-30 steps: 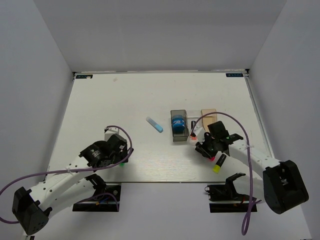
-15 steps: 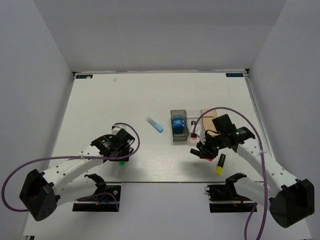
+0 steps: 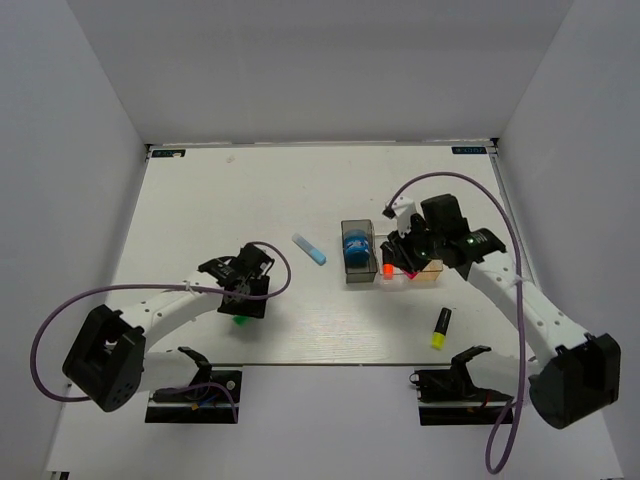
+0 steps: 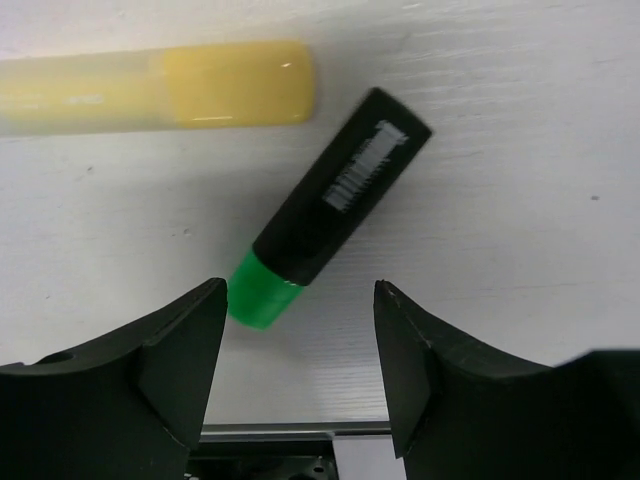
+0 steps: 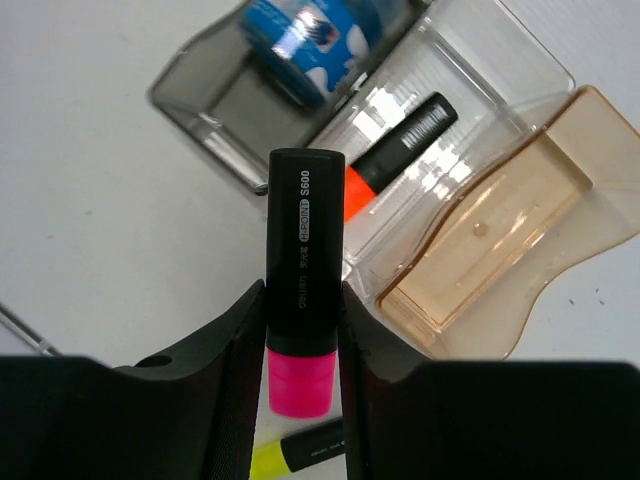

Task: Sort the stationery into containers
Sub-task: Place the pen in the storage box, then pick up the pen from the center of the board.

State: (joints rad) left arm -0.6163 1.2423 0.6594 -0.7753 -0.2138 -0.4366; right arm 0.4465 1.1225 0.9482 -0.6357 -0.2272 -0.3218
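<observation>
Top external view, sorting partway done: on the tabletop [image 3: 200, 220], the smoky bin [image 3: 358, 277] holds the blue tape roll [image 3: 357, 248], the clear bin [image 5: 480, 75] an orange-capped marker [image 5: 395, 150]. My right pincer [image 5: 303, 300], clamped on the pink-capped marker [image 5: 305, 220], hovers above them; my left pincer [image 4: 300, 298], jaws apart, straddles the green-capped marker [image 4: 335, 195]. Light-blue stick [image 3: 309, 249], yellow-capped marker [image 3: 440, 328] await.

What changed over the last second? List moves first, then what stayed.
The right gripper, shut on the pink-capped marker, carried it away from the near edge to above the row of bins. The left gripper shifted, open, over the green-capped marker. Blue tape roll, light-blue stick and yellow-capped marker stayed put.
</observation>
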